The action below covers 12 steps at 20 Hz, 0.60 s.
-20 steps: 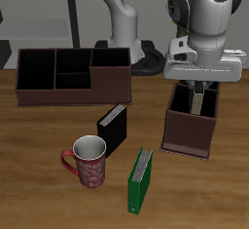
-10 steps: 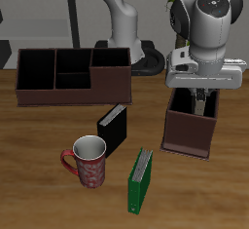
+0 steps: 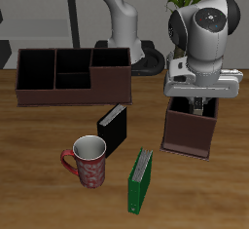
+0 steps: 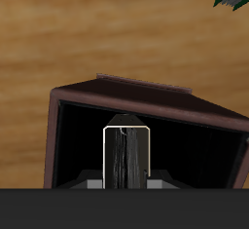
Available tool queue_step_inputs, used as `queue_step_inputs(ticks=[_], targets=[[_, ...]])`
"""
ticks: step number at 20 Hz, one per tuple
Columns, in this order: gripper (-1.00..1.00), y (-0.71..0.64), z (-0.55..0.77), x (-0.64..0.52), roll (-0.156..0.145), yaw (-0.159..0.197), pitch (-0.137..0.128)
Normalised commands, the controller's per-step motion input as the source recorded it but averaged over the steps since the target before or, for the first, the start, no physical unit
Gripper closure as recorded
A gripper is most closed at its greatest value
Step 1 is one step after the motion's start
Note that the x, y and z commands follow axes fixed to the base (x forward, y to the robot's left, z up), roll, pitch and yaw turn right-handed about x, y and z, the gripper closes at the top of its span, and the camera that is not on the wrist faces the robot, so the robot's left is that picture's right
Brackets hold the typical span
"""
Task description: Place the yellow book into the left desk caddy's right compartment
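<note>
Gripper point(image 3: 199, 105) hangs straight down over the left desk caddy point(image 3: 189, 132), the maroon-brown box with its short end toward the table's front edge. Fingertips are at or just inside the caddy's open top. The arm's head blocks most of the opening in the exterior view.

Yellow book point(image 4: 126, 157): the wrist view picks it up, as a narrow upright slab with a pale outline and a dark middle, seen end-on. It's centred under the gripper and inside the caddy walls point(image 4: 146, 90). In the exterior view its upper end shows below the fingers, and the caddy's near wall hides the rest.

Finger state: can't tell. The fingers look close together in the exterior view. Neither view shows pads touching or clear of the book, so clamped vs. let go is unresolved.

Compartment: also can't tell. The caddy interior renders near-black in the wrist view and no divider shows.

Rest of the table point(image 3: 39, 189):
- the second caddy point(image 3: 73, 76) sits farther back, long side facing the camera, well apart from the first
- black book point(image 3: 112, 128) stands between the two caddies, nearer the front
- red mug point(image 3: 88, 161) is near the front edge
- green book point(image 3: 142, 179) stands beside the mug, in front of the left desk caddy
</note>
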Motion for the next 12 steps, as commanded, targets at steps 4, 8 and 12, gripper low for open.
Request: queue_step_inputs(ticks=[4,8,12], targets=[[-1.0,-0.07,-0.15,0.01,0.022,-0.031,0.048],[-1.0,-0.08,0.07,0.03,-0.014,0.017,-0.037],[-1.0,-0.08,0.16,0.03,-0.009,-0.013,-0.014]])
